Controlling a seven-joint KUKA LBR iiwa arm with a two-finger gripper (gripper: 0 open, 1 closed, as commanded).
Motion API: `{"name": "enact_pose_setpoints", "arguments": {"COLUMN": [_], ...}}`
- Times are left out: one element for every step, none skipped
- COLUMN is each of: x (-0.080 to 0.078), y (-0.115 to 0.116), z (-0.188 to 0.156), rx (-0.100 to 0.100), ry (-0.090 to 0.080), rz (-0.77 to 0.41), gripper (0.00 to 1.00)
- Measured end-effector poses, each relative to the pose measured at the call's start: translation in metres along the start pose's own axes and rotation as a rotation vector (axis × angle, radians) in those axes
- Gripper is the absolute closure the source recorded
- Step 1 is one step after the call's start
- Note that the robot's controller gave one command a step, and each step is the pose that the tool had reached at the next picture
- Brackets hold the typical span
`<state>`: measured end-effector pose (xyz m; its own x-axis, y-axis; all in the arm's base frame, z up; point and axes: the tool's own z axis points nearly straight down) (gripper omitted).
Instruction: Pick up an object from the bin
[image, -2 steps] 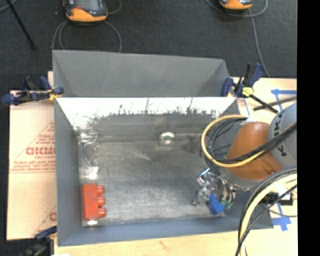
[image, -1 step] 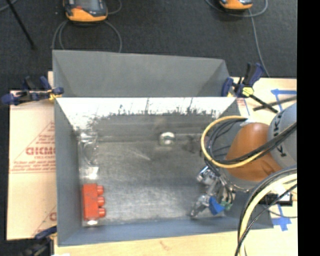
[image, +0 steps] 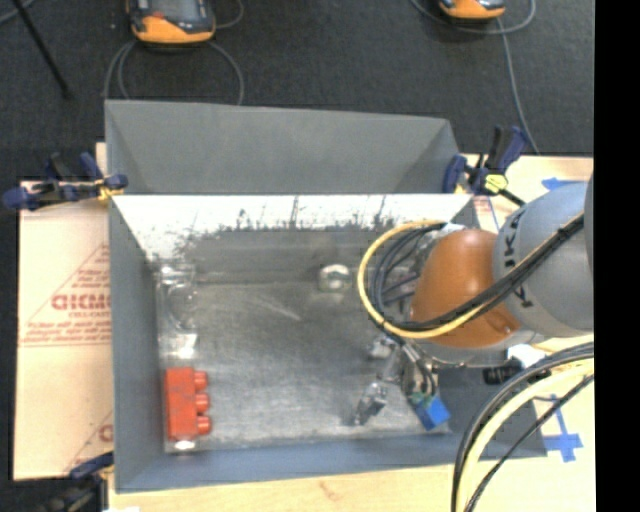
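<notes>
My gripper (image: 392, 382) hangs low over the bin's floor near the front right corner, under the orange cover on the wrist. A small blue thing (image: 432, 412) shows just to its right, against the bin's right wall; whether it is loose or touches the gripper I cannot tell. A small clear round thing (image: 333, 277) lies on the floor further back, well apart from the gripper.
A red block with round studs (image: 186, 405) lies in the front left corner. A clear plastic cup (image: 177, 310) lies along the left wall behind it. The arm and its cables cover the bin's right side.
</notes>
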<state>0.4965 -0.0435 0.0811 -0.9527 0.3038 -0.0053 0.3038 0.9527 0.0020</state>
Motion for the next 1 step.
{"name": "enact_pose_setpoints", "arguments": {"x": [-0.0226], "y": [0.0085], "z": [0.002], "rx": [0.0], "ry": [0.0], "rz": [0.083], "gripper": [0.0]}}
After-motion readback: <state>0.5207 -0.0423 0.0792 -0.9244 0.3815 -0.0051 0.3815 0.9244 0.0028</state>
